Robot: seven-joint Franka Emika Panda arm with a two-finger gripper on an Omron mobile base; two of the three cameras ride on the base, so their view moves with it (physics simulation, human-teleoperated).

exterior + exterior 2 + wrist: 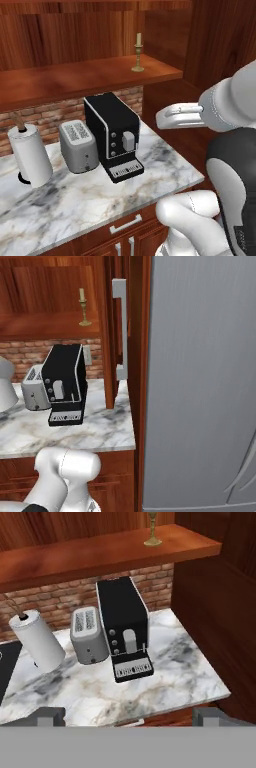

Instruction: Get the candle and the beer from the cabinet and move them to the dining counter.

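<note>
The candle (138,52) (83,307), a cream taper in a slim brass candlestick, stands upright at the right end of the open cabinet's wooden shelf (75,80) (45,326). In the hand view its brass base (153,534) sits on the shelf (100,557) at the top edge. The cabinet door with its silver bar handle (122,331) stands swung open. My gripper (132,717) is open and holds nothing; it hangs high in front of the shelf, short of the marble counter. The beer is hidden. The dining counter is out of view.
On the marble counter (100,195) under the shelf stand a black coffee machine (112,135) (124,627), a silver toaster (78,146) (89,634) and a paper towel roll (30,155) (37,641). A tall grey fridge (200,381) closes off the right.
</note>
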